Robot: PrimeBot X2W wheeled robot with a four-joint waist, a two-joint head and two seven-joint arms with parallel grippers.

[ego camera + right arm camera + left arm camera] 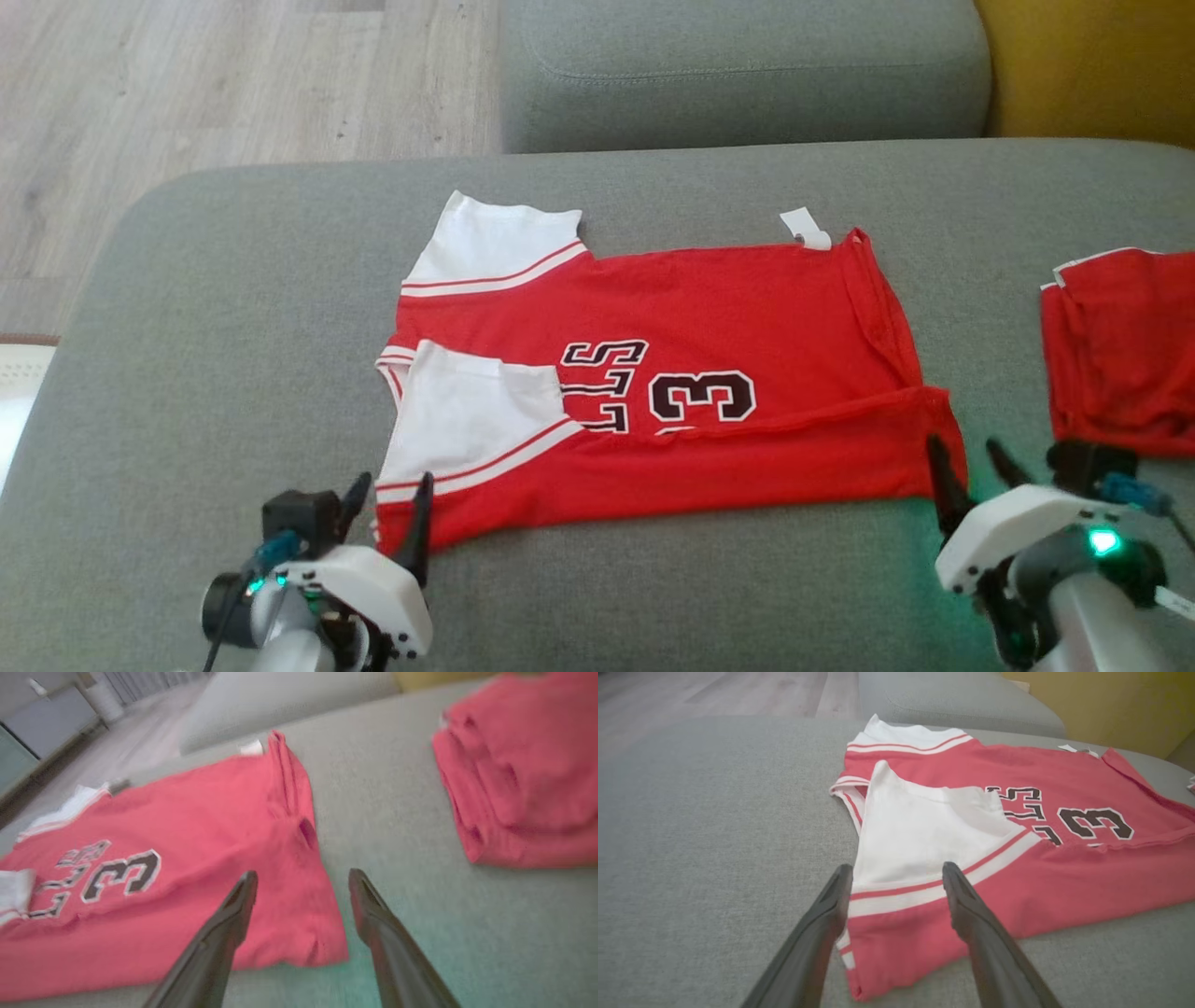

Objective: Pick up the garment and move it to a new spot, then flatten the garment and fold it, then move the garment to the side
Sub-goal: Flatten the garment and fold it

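The red basketball jersey (653,392) lies flat on the grey sofa seat (215,373), roughly in the middle. Its long axis runs left to right, with the collar and sleeves to the left and the hem to the right. Its near long edge is turned over onto the body in a strip that covers the lower part of the printed number.

The left gripper (392,490) sits at the near-left corner. Its two dark fingers are spread apart on either side of the striped cuff, with cloth lying between them but not pinched. The right gripper (964,453) sits at the near-right corner with its jaws also spread, one finger over the hem corner and the other over bare cushion. Neither holds anything.

From both sets of jaws the jersey lies straight ahead, towards the far side, and each arm is nearest to its own end. A second lengthwise fold looks likely to me, and that would call for both far corners to be gripped and brought towards the robot together.

In count, there are two red garments: this jersey and a folded red garment (1120,345) well apart on the right. There are two white sleeves, the near sleeve (467,411) and the far sleeve (495,243), one white tag (805,227) at the far edge, and two grippers.
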